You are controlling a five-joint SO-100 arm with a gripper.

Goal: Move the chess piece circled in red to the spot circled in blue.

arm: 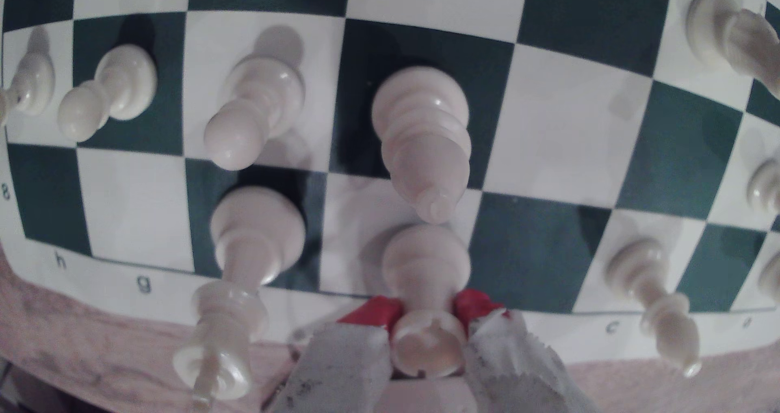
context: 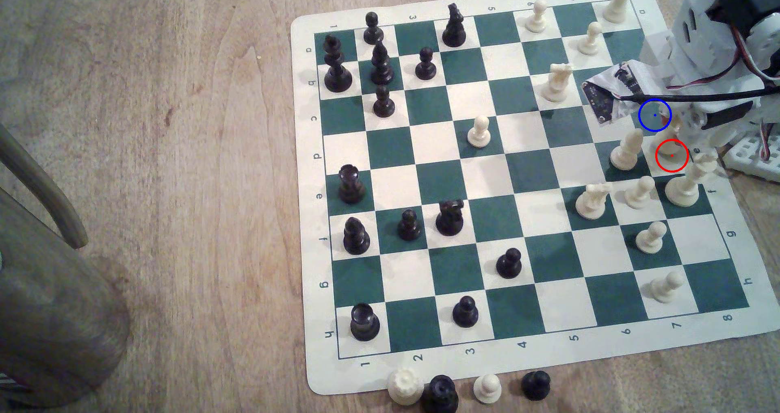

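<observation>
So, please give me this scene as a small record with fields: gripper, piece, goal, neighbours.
gripper: gripper closed around the cream rook, red-tipped fingers on both sides
piece: cream rook, upright, base on a white edge square
goal: blue-ringed square, partly hidden under the arm
neighbours: cream bishop and tall cream king stand close by

The room's light is soft and a bit dim, warm on the tabletop (context: 169, 185). Short blurry shadows sit beside the pieces on the chessboard (context: 527, 244). The exterior view is grainy. The wrist view bends the board lines at its edges, and the fingers (arm: 337, 366) close to the lens are smeared, out of focus.
</observation>
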